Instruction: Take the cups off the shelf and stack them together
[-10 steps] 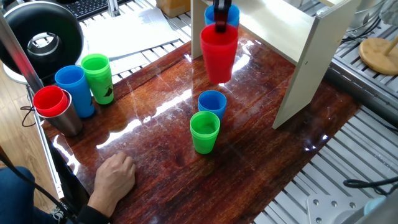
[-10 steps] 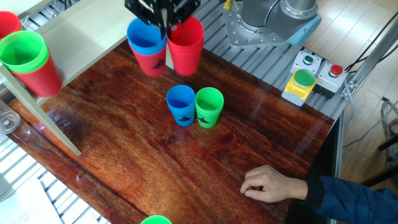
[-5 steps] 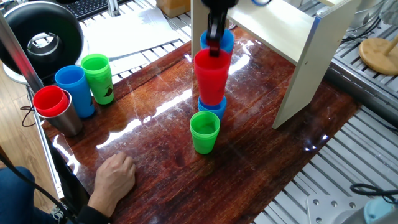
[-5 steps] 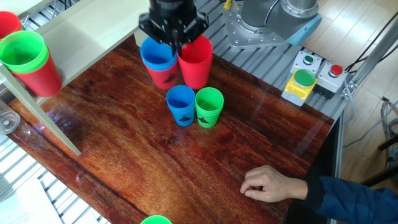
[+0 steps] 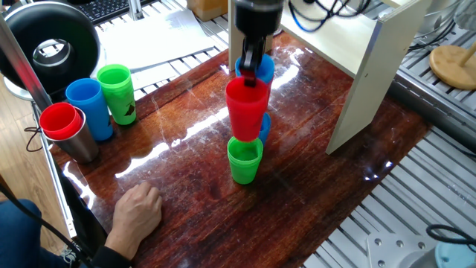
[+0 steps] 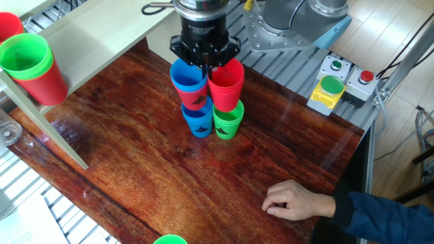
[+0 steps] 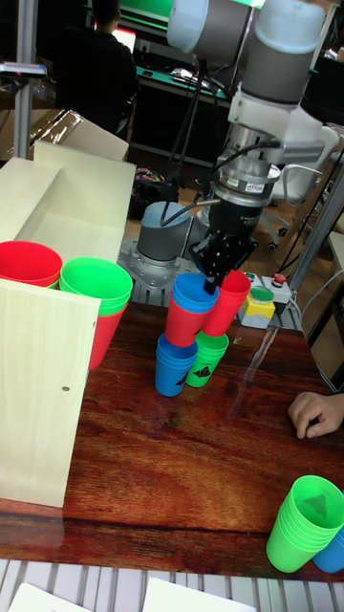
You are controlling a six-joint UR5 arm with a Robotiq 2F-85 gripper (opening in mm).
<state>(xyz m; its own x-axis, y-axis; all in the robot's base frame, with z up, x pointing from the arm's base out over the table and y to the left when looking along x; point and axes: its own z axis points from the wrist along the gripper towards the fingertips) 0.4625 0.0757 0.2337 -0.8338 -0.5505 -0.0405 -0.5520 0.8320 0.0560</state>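
Note:
My gripper (image 6: 205,66) is shut on the touching rims of two cups. One is a red cup (image 6: 227,85). The other is a blue cup (image 6: 188,76) nested in a second red one. The red cup (image 5: 247,110) hangs with its base at the mouth of a green cup (image 5: 245,160) on the table. The blue-in-red pair (image 7: 187,311) hangs just over a blue cup (image 7: 175,365) standing beside the green one (image 7: 207,359). On the cream shelf (image 6: 81,37) stand a green cup (image 6: 27,55) nested in red and another red cup (image 7: 29,263).
A green cup (image 5: 117,91), a blue cup (image 5: 89,108) and a red cup in a grey metal tumbler (image 5: 78,141) stand at the table's left. A person's hand (image 5: 137,210) rests on the front edge. A button box (image 6: 332,87) sits beyond the table. Stacked green cups (image 7: 306,521) stand near.
The gripper has come down and forward from the shelf with both held cups. They now hang right over the green and blue cups on the table.

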